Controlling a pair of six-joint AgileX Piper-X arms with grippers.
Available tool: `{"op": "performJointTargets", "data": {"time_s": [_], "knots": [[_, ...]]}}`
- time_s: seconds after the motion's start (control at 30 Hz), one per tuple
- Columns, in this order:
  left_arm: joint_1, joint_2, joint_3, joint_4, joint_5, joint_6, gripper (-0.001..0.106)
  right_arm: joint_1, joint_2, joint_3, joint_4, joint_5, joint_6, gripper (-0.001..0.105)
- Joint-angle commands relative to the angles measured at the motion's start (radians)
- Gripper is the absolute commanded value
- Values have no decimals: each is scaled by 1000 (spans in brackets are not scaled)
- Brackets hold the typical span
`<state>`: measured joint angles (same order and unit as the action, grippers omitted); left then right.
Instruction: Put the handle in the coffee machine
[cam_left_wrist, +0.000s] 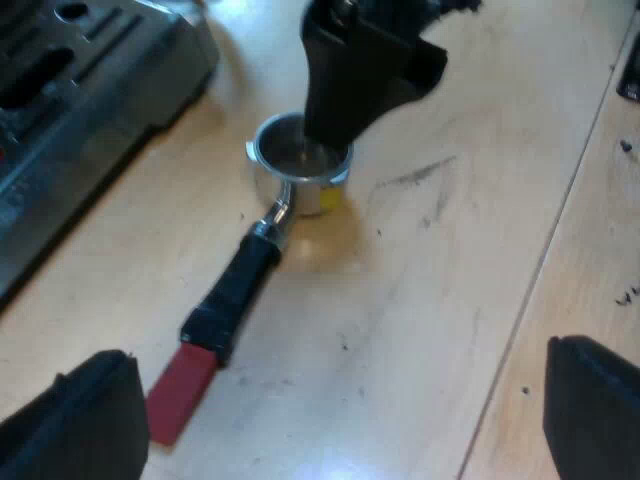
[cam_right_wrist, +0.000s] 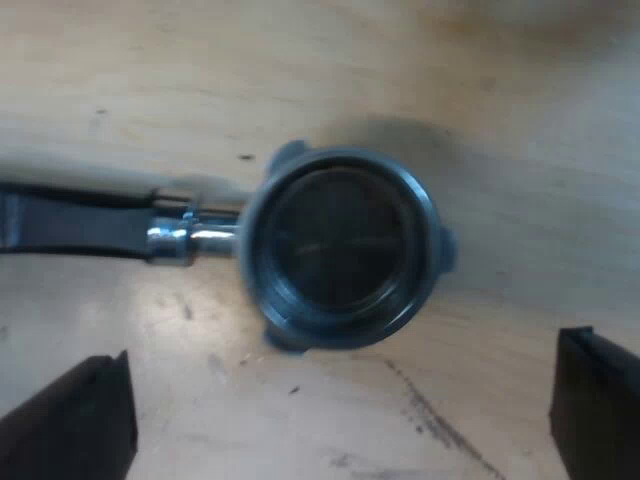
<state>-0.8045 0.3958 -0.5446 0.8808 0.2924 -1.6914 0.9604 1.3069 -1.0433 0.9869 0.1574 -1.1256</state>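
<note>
**Wood table, loose holder, both grippers spread**

Pale wood table (cam_left_wrist: 430, 300), smooth and faintly glossy, carries everything. The espresso machine (cam_left_wrist: 70, 110), ribbed grey metal, stands near the holder (cam_left_wrist: 272, 222) but apart from it. The holder lies loose on the table, not yet in the machine's front. Its round steel basket (cam_right_wrist: 340, 245) is the end nearest the machine. The slim dark handle (cam_left_wrist: 238, 290) runs away from the basket to a flat red end (cam_left_wrist: 182, 395), which is the part nearest my left gripper (cam_left_wrist: 340, 400). That gripper hangs with its fingers wide apart, holding nothing. My right gripper (cam_right_wrist: 335, 410) hovers straight over the basket, its fingers also spread and empty.

I judge the main risk to be the grasp. The basket rim is round, slick metal, so fingers closing off-centre could skid, and the long handle could swing and strike the machine. Small lugs (cam_right_wrist: 446, 250) on the rim must meet the machine's slots, so a tilted holder could jam. Dark scuffs (cam_left_wrist: 415, 178) mark the wood nearby.
</note>
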Motion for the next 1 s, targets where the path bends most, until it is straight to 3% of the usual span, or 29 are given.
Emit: {"op": "performJointTargets", "data": {"time_s": [0.03, 0.33, 1.0], "knots": [[-4, 14, -3, -12, 16, -1, 82, -30, 0, 12, -18, -5, 8, 88], [-4, 55, -3, -43, 20, -1, 82, -100, 71, 52, -152, -101, -12, 88], [-4, 55, -3, -50, 20, -1, 82, -100, 265, 52, -227, -157, -63, 87]]}}
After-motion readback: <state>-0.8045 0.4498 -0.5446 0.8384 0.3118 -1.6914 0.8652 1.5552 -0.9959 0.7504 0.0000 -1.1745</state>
